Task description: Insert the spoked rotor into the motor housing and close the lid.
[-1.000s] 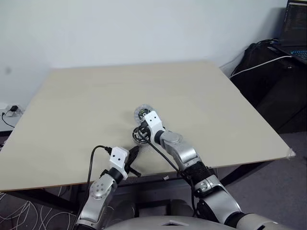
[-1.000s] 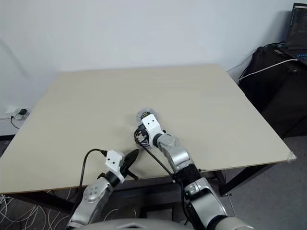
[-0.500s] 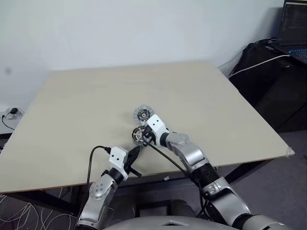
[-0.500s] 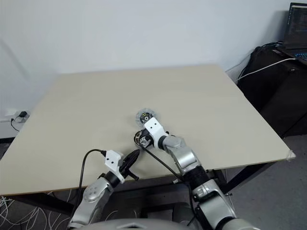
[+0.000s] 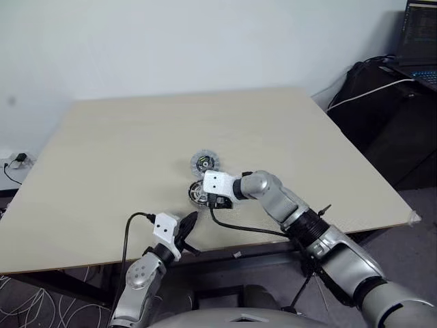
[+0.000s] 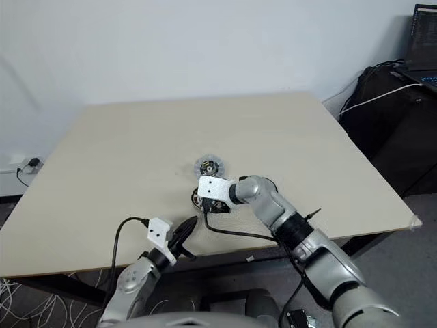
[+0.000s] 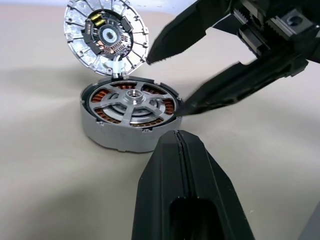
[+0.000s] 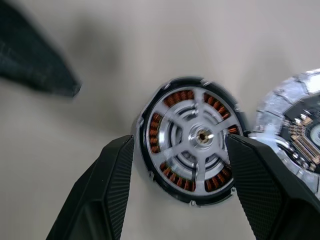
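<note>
The right gripper (image 8: 180, 160) is opening: its fingers (image 8: 107, 185), pressed together a second ago, are now standing apart on either side of the motor housing (image 7: 131, 116), where the spoked rotor (image 8: 197, 137) is sitting inside. The right wrist is rolling over, its arm swinging out to the right, uncovering the lid (image 5: 203, 162) that it was partly hiding.

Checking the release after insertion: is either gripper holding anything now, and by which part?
Nothing is held. The right gripper stands open astride the motor housing with the spoked rotor seated inside; the left gripper is shut, empty.
</note>
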Robot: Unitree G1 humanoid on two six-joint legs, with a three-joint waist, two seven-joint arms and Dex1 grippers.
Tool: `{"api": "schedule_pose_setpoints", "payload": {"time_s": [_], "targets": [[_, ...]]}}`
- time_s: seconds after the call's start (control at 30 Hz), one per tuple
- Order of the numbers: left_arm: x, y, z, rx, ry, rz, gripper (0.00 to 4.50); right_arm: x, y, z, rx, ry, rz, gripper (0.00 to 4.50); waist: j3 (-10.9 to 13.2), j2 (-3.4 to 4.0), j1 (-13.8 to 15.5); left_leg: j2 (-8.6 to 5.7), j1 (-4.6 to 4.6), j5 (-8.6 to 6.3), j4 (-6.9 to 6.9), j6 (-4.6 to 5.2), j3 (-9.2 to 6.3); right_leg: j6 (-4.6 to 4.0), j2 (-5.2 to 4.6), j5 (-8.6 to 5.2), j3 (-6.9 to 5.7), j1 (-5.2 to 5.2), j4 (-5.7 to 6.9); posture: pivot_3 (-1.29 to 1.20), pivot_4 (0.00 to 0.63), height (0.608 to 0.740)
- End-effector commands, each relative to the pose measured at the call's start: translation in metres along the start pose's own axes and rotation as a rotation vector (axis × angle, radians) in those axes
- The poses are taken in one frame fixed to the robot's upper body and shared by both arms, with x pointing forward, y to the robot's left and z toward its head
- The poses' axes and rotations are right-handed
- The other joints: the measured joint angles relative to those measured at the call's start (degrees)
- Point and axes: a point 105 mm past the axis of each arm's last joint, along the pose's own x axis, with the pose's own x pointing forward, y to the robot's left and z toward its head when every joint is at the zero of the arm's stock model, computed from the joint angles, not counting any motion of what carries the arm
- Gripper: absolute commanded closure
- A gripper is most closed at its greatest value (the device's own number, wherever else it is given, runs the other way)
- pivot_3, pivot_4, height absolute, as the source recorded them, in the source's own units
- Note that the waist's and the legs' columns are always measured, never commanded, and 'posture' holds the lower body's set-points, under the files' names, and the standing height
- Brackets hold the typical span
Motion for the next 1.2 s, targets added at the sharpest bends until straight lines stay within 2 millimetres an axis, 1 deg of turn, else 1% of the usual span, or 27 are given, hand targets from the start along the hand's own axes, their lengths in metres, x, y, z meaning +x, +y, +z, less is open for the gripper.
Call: {"api": "schedule_pose_setpoints", "payload": {"time_s": [0.03,0.13,0.4,0.8,1.03,1.13,1.2], "targets": [[0.002,0.001,0.011,0.008,-0.057,0.01,4.5,-0.002,-0.005,0.005,-0.119,0.042,0.072,1.37,0.0,0.0,0.0,0.0,0.01,0.0,0.0,0.0,0.0,-0.02,0.0,0.01,0.0,0.01,0.0,0.0,0.0,0.74],[0.001,0.001,0.01,0.003,-0.059,0.018,4.5,0.001,-0.003,0.0,-0.16,0.089,0.131,1.37,0.0,0.0,0.0,0.0,0.0,0.0,-0.01,0.0,-0.01,-0.25,0.0,0.18,-0.01,0.0,0.0,0.0,0.0,0.74],[-0.001,-0.001,0.007,-0.01,-0.057,0.031,4.5,0.002,0.0,-0.005,-0.225,0.152,0.227,1.37,0.0,0.0,0.1,-0.01,0.0,0.0,-0.02,-0.01,-0.02,-0.24,0.0,0.21,-0.02,-0.01,0.0,0.0,0.0,0.74],[0.0,-0.003,0.006,-0.028,-0.064,0.045,4.5,0.007,-0.002,-0.013,-0.297,0.22,0.266,1.37,0.0,0.0,0.1,-0.02,0.0,-0.01,-0.02,-0.02,-0.03,-0.16,0.01,0.26,-0.02,-0.02,0.03,0.0,0.0,0.74],[0.0,-0.004,0.006,-0.033,-0.066,0.05,4.5,0.011,-0.004,-0.016,-0.309,0.243,0.269,1.37,0.0,0.02,-0.1,-0.01,0.13,-0.04,-0.02,-0.19,-0.04,-0.28,0.02,0.25,-0.01,0.06,0.07,0.0,0.0,0.74],[0.0,-0.004,0.006,-0.032,-0.065,0.052,4.5,0.012,-0.005,-0.015,-0.309,0.242,0.266,1.92,0.0,0.03,-0.2,-0.01,0.21,-0.06,-0.01,-0.29,-0.04,-0.09,0.03,0.1,0.0,0.12,0.12,0.0,0.0,0.74],[0.0,-0.003,0.005,-0.034,-0.065,0.054,4.5,0.012,-0.006,-0.015,-0.309,0.239,0.262,2.53,0.0,0.03,-0.1,-0.01,0.24,-0.05,-0.01,-0.3,-0.05,-0.07,0.03,0.09,0.0,0.14,0.15,0.0,0.0,0.74]]}}
